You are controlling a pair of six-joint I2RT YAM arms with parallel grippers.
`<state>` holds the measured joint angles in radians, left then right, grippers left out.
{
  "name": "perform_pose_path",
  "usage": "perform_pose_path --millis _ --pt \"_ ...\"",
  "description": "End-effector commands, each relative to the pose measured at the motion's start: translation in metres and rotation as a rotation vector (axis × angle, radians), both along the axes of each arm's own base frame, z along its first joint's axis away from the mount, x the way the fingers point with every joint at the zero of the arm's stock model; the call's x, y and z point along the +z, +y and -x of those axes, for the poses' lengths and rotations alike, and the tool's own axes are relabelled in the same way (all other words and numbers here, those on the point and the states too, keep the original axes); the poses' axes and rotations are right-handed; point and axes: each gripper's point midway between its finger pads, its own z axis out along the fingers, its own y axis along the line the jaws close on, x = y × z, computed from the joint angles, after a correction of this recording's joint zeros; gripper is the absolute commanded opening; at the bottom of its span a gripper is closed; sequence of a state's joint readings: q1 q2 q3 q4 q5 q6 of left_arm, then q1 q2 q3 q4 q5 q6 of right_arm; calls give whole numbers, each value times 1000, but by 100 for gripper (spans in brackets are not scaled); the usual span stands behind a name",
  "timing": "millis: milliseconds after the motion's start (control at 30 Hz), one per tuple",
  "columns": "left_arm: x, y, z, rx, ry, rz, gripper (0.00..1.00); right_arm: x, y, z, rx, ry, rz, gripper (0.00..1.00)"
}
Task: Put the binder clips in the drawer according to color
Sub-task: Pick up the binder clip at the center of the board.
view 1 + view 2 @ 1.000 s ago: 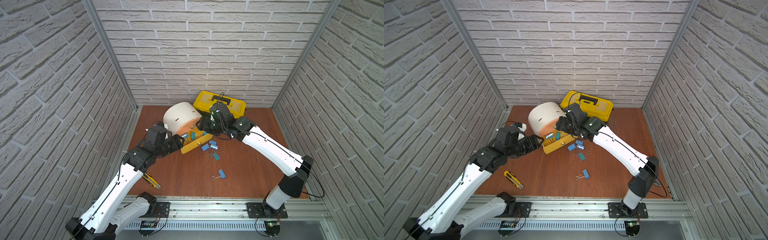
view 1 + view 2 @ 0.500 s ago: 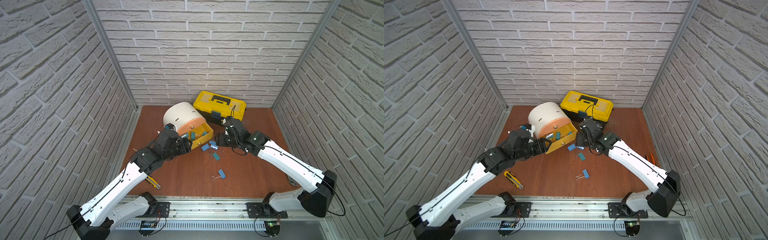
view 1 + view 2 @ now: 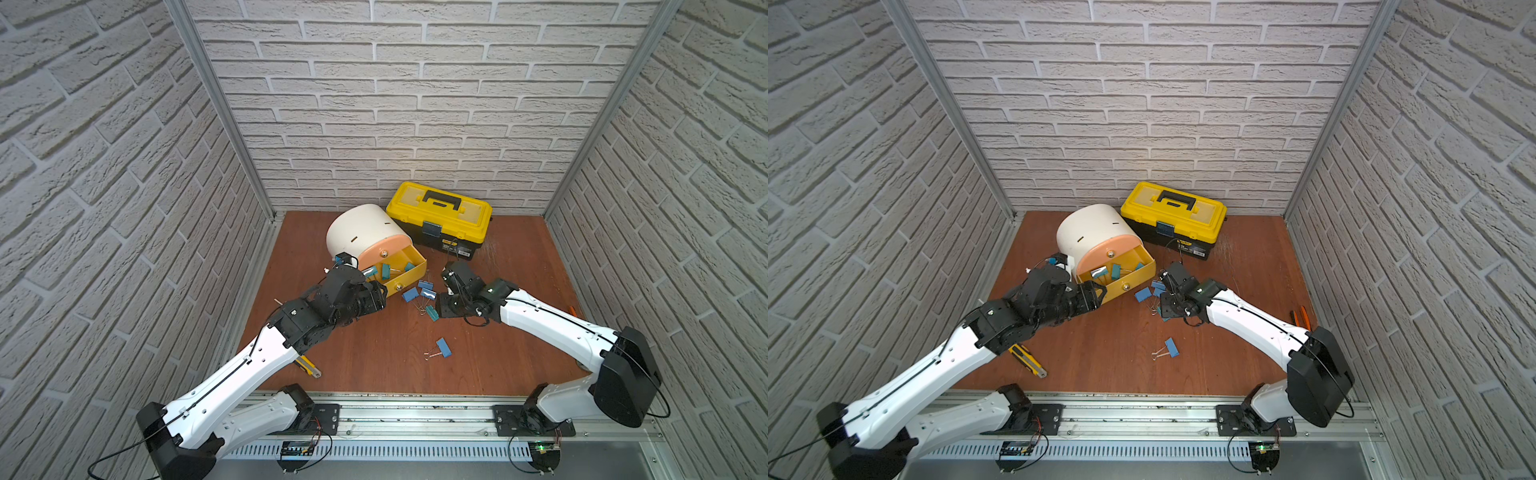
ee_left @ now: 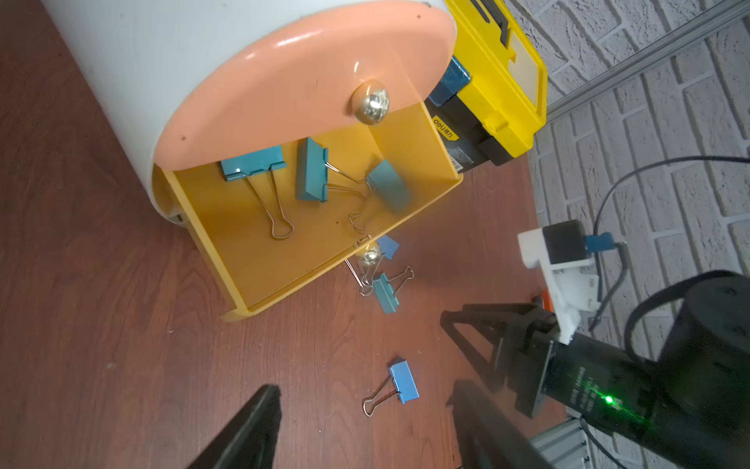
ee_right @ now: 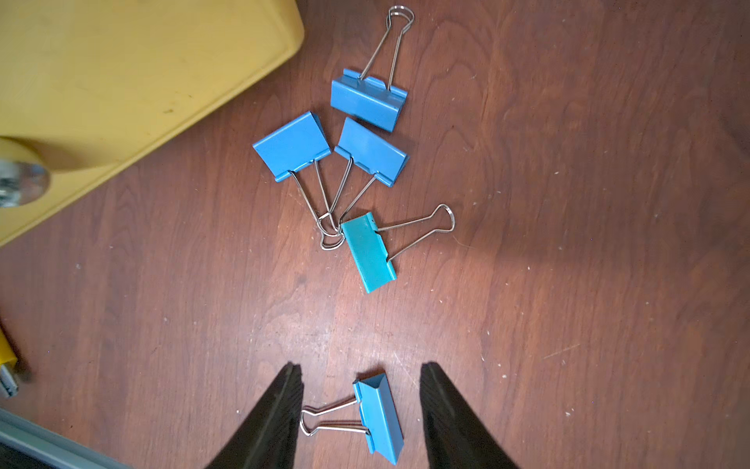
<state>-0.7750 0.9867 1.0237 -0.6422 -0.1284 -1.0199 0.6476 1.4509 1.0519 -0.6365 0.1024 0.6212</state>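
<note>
The white drawer cabinet lies at the back, its yellow drawer pulled out with three teal binder clips inside. On the floor before it lie three blue clips and a teal one. A lone blue clip lies nearer the front. My right gripper hangs open over the cluster; in its wrist view the lone blue clip shows untouched between its fingers. My left gripper is open and empty beside the drawer front.
A yellow-black toolbox stands behind the cabinet against the back wall. A yellow utility knife lies under my left arm. An orange-handled tool rests by the right wall. Brick walls close three sides.
My right gripper left the open drawer and came forward and down over the floor clips, its jaws narrowing. My left gripper advanced rightward to the drawer front.
</note>
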Motion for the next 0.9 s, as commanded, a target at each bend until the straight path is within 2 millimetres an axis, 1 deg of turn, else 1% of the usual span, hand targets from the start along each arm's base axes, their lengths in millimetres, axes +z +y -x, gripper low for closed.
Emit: perform_pose_path --millis 0,133,300,433,567,667,767,867 --pt "1 -1 -3 17 -21 13 71 -11 3 -8 -53 8 -22 48" --pt "2 2 -2 24 -24 12 71 -28 -3 -10 -189 73 -11 51" --pt "2 7 -1 38 -28 5 71 -42 0 -11 -385 172 -71 63" --pt "2 11 0 50 -32 3 71 -40 2 -11 -525 214 -134 68" --pt "2 15 1 62 -36 2 71 -34 -10 -6 -714 245 -162 73" --pt "2 17 1 73 -41 2 71 -34 -15 0 -832 292 -189 74" --pt "3 19 0 80 -46 1 71 -38 -13 3 -920 351 -236 75" --pt "3 21 -2 87 -49 -1 71 -40 -7 1 -976 379 -290 76"
